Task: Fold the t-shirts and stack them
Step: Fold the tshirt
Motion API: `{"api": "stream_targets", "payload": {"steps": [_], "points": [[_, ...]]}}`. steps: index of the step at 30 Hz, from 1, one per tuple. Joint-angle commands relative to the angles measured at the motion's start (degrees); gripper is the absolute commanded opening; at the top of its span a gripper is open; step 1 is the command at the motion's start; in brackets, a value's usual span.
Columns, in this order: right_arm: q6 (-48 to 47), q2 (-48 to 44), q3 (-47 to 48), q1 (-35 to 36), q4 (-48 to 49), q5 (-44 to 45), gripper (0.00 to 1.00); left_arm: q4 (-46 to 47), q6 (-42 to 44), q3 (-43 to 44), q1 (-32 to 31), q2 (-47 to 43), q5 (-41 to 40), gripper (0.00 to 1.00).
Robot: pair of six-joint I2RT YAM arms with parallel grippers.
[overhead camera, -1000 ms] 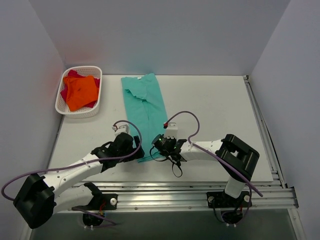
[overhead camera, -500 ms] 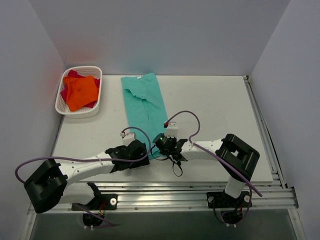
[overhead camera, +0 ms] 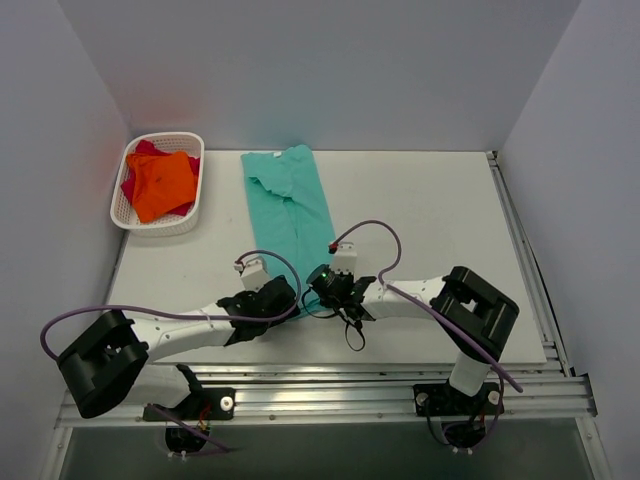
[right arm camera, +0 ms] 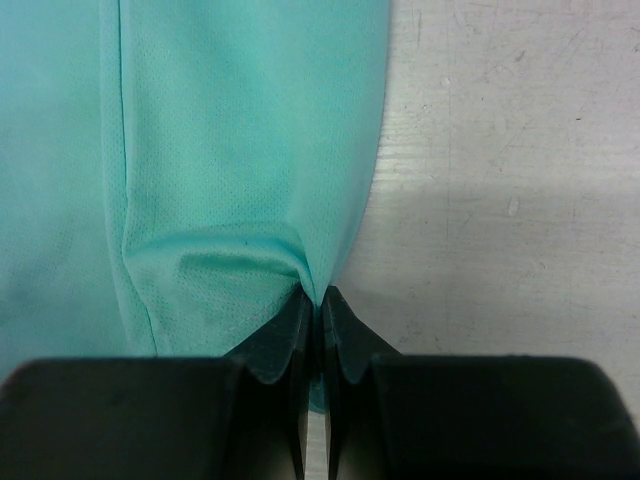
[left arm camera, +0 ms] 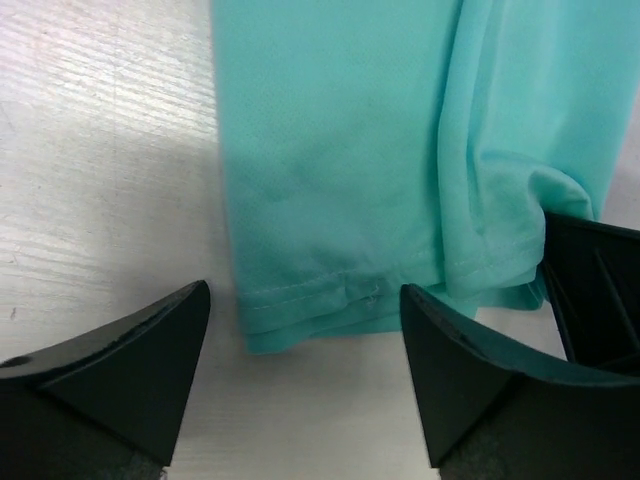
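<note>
Left fingers [left arm camera: 120, 370] reached teal tee [left arm camera: 330, 150]; white table [overhead camera: 430, 210], walls [overhead camera: 350, 70].

The left arm [overhead camera: 175, 330] and the right arm [overhead camera: 405, 300] are built of white tubular links joined by bulky black joint housings [overhead camera: 95, 362], and a thin purple cable [overhead camera: 140, 318] is looped along each. A white block [overhead camera: 344, 262] with a red connector [overhead camera: 331, 248] and a small green light [overhead camera: 325, 271] are seen near the right wrist. The left gripper [left arm camera: 303, 295] is fitted with matte black wedge-shaped fingers [left arm camera: 120, 380], the right gripper [right arm camera: 318, 300] with black tapered ones with flat inner faces.
</note>
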Motion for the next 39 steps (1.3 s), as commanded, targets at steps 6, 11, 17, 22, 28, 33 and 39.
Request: {"api": "stream_targets", "payload": {"steps": [6, 11, 17, 22, 28, 33, 39], "points": [[-0.8, 1.8, -0.6, -1.3, -0.4, -0.4, 0.0, -0.5, -2.8, -1.2, 0.0, 6.7, -2.0, 0.52], [-0.9, 2.0, -0.8, -1.4, -0.3, -0.7, 0.0, 7.6, -3.6, -3.4, 0.1, 10.7, -1.9, 0.45], [-0.5, 0.7, -1.2, -1.5, -1.5, -0.1, 0.0, 6.4, -3.6, -1.5, 0.1, 11.9, -3.9, 0.09], [-0.5, -1.9, -2.3, -2.1, -3.1, 0.3, 0.0, 0.6, -2.4, -0.9, 0.3, 6.0, -6.5, 0.02], [-0.2, -4.7, -4.3, -2.4, -3.4, 0.2, 0.0, -4.0, -1.6, -1.7, 0.9, -0.3, -8.2, 0.02], [-0.6, -4.7, -4.6, -2.6, -3.1, -0.2, 0.19, -4.3, -1.9, -2.4, 0.9, -1.2, -8.0, 0.02], [-0.8, -4.5, -5.1, -2.7, -2.2, -0.8, 0.46, -3.7, -2.3, -2.6, 0.9, -0.2, -7.5, 0.02]]}}
